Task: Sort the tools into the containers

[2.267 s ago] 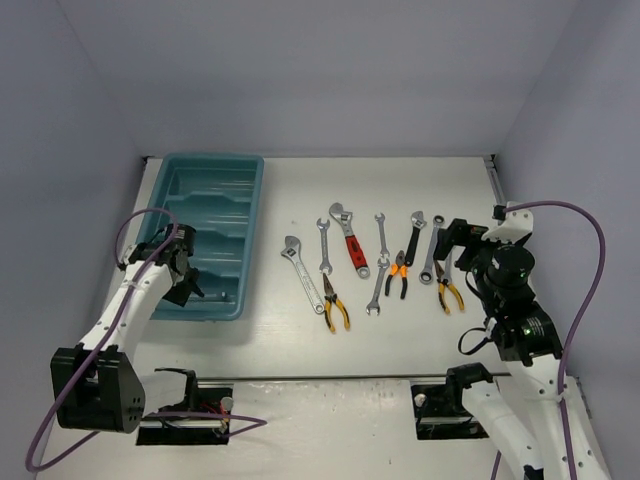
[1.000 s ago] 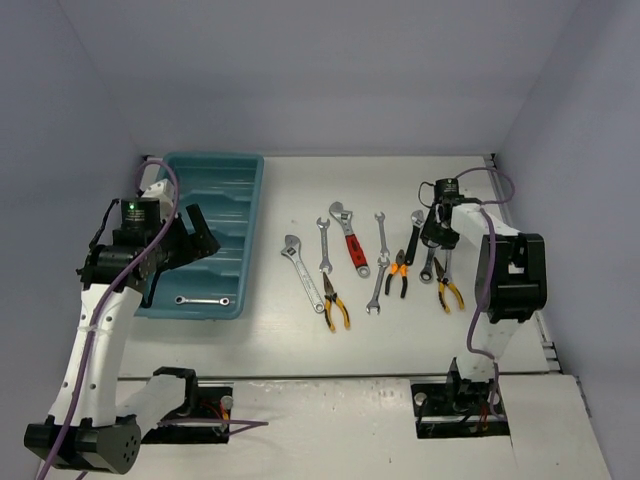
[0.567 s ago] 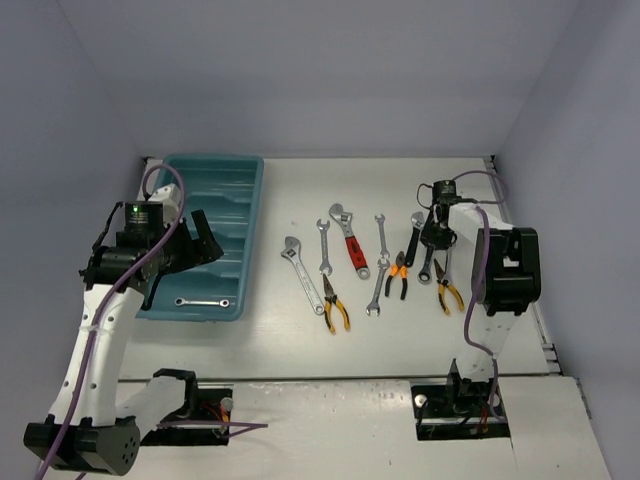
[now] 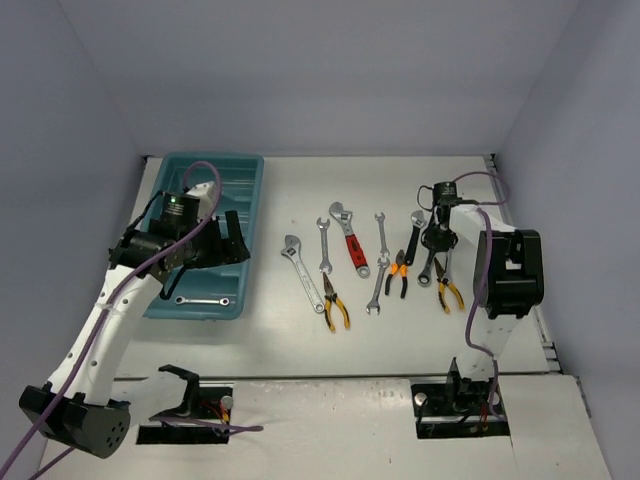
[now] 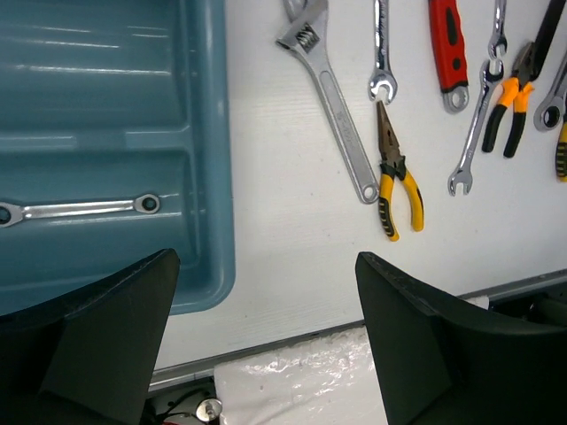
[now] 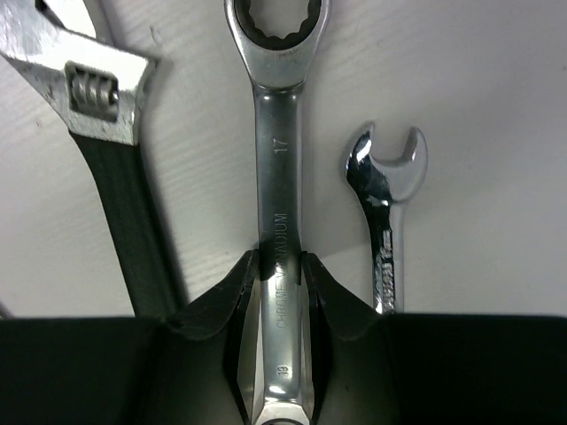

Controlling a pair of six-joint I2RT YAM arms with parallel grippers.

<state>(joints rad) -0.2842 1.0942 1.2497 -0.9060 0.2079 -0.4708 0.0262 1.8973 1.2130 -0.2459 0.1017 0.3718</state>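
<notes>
Pinching the chrome wrench (image 6: 282,177), right tool (image 6: 282,261) tilted; left tool (image 5: 266,255) wide apart

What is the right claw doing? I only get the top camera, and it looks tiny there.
Observer: The right gripper is shut on a shiny wrench, pinching it from both sides.
Operator: Does it have writing on it?
Observer: Yes, the words Chrome Vanadium are stamped along it.
Operator: And the left claw?
Observer: The left gripper is open and empty.
</notes>
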